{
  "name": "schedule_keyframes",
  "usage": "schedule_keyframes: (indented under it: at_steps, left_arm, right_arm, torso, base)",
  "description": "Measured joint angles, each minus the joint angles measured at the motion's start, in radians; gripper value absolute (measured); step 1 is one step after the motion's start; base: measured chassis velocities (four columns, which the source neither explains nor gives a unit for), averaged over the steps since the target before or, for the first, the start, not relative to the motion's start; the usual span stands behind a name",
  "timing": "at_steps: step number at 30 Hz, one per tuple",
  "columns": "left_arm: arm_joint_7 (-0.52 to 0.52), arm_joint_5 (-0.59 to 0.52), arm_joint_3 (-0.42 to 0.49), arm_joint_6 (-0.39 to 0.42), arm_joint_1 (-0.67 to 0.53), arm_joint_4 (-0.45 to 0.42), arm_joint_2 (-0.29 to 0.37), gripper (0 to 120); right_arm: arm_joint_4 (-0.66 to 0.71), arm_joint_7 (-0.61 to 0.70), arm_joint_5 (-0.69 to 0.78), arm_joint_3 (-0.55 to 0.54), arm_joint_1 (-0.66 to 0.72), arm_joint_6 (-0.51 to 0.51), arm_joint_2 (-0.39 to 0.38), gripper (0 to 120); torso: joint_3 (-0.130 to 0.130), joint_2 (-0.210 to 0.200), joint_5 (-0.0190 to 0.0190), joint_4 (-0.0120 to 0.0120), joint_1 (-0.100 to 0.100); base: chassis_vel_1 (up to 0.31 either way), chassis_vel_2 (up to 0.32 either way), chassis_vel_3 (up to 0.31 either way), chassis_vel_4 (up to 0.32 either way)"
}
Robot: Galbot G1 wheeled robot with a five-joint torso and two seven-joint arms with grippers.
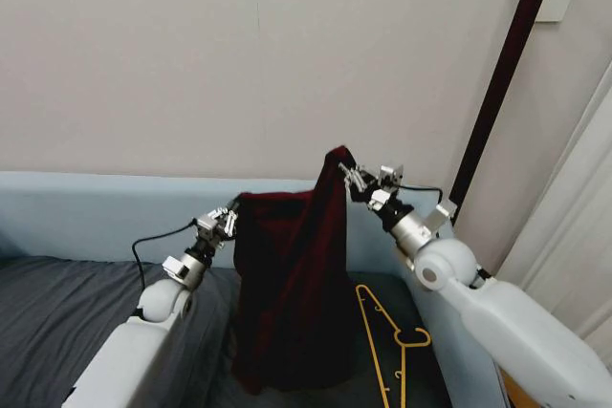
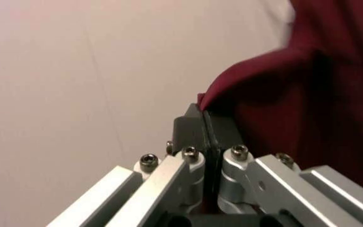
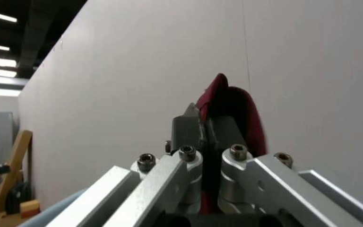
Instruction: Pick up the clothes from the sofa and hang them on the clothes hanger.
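A dark red garment (image 1: 292, 284) hangs spread between my two grippers above the sofa. My left gripper (image 1: 232, 212) is shut on its left top corner, and the left wrist view shows the cloth (image 2: 295, 94) pinched between the black pads (image 2: 194, 130). My right gripper (image 1: 352, 177) is shut on the right top corner, held higher; a fold of red cloth (image 3: 222, 101) sticks up from its pads (image 3: 188, 127). A yellow clothes hanger (image 1: 387, 336) lies on the sofa seat just right of the garment's lower edge.
The light blue sofa back (image 1: 86, 212) runs along a plain wall, with a dark grey seat (image 1: 57, 317) below. A dark pole (image 1: 502, 74) stands at the right, beside a white curtain (image 1: 574, 236).
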Motion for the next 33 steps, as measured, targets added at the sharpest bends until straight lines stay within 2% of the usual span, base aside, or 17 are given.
schedule_keyframes:
  at_steps: [3,4,5,6,8,10,17,20,23,25,26,27,29,32,33]
  left_arm:
    - [0.02,0.06,-0.018,-0.006,0.083,-0.06,0.01,0]
    - [0.037,0.11,-0.029,-0.018,0.158,-0.089,0.008,0]
    - [0.045,0.159,-0.044,-0.033,0.238,-0.109,-0.003,0]
    - [0.045,0.159,-0.044,-0.033,0.238,-0.109,-0.003,0]
    - [0.054,0.211,-0.04,-0.05,0.368,-0.115,-0.037,0]
    - [0.039,0.22,-0.011,-0.055,0.434,-0.104,-0.065,0]
    - [0.009,0.155,0.118,-0.058,0.489,-0.027,-0.116,0]
    - [-0.053,0.146,0.146,-0.044,0.524,0.006,-0.135,14]
    - [-0.091,0.138,0.157,-0.03,0.559,0.014,-0.133,20]
    - [-0.046,0.115,0.141,-0.052,0.59,0.021,-0.128,32]
    - [0.024,0.079,0.12,-0.07,0.606,0.021,-0.124,35]
    - [0.024,0.079,0.12,-0.07,0.606,0.021,-0.124,35]
    - [0.151,0.001,0.075,-0.089,0.626,0.017,-0.116,43]
    - [0.399,-0.16,-0.019,-0.104,0.624,0.021,-0.1,58]
    - [0.399,-0.16,-0.019,-0.104,0.624,0.021,-0.1,58]
  right_arm:
    - [0.003,0.015,0.0,0.001,0.002,0.0,0.002,0]
    - [0.006,0.021,-0.007,0.002,-0.013,0.0,-0.001,0]
    - [0.009,0.026,-0.03,0.002,-0.054,0.002,-0.01,0]
    - [0.009,0.026,-0.03,0.002,-0.054,0.002,-0.01,0]
    - [0.01,0.026,-0.062,-0.012,-0.13,0.013,-0.023,0]
    - [0.01,0.027,-0.087,-0.027,-0.195,0.029,-0.027,0]
    - [-0.001,0.011,-0.128,-0.035,-0.257,0.045,0.002,0]
    - [-0.012,0.009,-0.131,-0.036,-0.255,0.045,0.012,0]
    - [-0.017,0.007,-0.131,-0.035,-0.25,0.045,0.011,0]
    - [-0.021,0.002,-0.128,-0.028,-0.245,0.045,0.007,0]
    - [-0.022,-0.002,-0.126,-0.023,-0.243,0.045,0.004,0]
    - [-0.022,-0.002,-0.126,-0.023,-0.243,0.045,0.004,0]
    - [-0.022,-0.007,-0.121,-0.015,-0.241,0.045,0.002,0]
    - [-0.02,-0.016,-0.115,-0.008,-0.24,0.045,0.002,0]
    - [-0.02,-0.016,-0.115,-0.008,-0.24,0.045,0.002,0]
  torso:
    - [0.0,0.0,-0.0001,0.0003,0.0]
    - [0.0,0.0,-0.0003,0.0007,0.0]
    - [0.0,0.0,-0.0003,0.0001,0.0]
    - [0.0,0.0,-0.0003,0.0001,0.0]
    - [0.0,0.0,-0.0001,0.0,0.0]
    - [0.0,0.0,0.0001,-0.0003,0.0]
    - [0.0,0.0,0.0002,-0.0005,0.0]
    - [0.0,0.0,0.0001,-0.0003,0.0]
    - [0.0,0.0,0.0001,0.0001,0.0]
    - [0.0,0.0,0.0,0.0001,0.0]
    - [0.0,0.0,0.0,0.0,0.0]
    - [0.0,0.0,0.0,0.0,0.0]
    - [0.0,0.0,-0.0001,-0.0001,0.0]
    - [0.0,0.0,-0.0001,0.0,0.0]
    - [0.0,0.0,-0.0001,0.0,0.0]
  base:
    - [0.0,0.0,0.0,0.0]
    - [0.0,0.0,0.0,0.0]
    - [0.0,0.0,0.0,0.0]
    - [0.0,0.0,0.0,0.0]
    - [0.0,0.0,0.0,0.0]
    - [0.0,0.0,0.0,0.0]
    - [0.0,0.0,0.0,0.0]
    - [0.0,0.0,0.0,0.0]
    - [0.0,0.0,0.0,0.0]
    - [0.0,0.0,0.0,0.0]
    - [0.0,0.0,0.0,0.0]
    - [0.0,0.0,0.0,0.0]
    - [0.0,0.0,0.0,0.0]
    - [0.0,0.0,0.0,0.0]
    - [0.0,0.0,0.0,0.0]
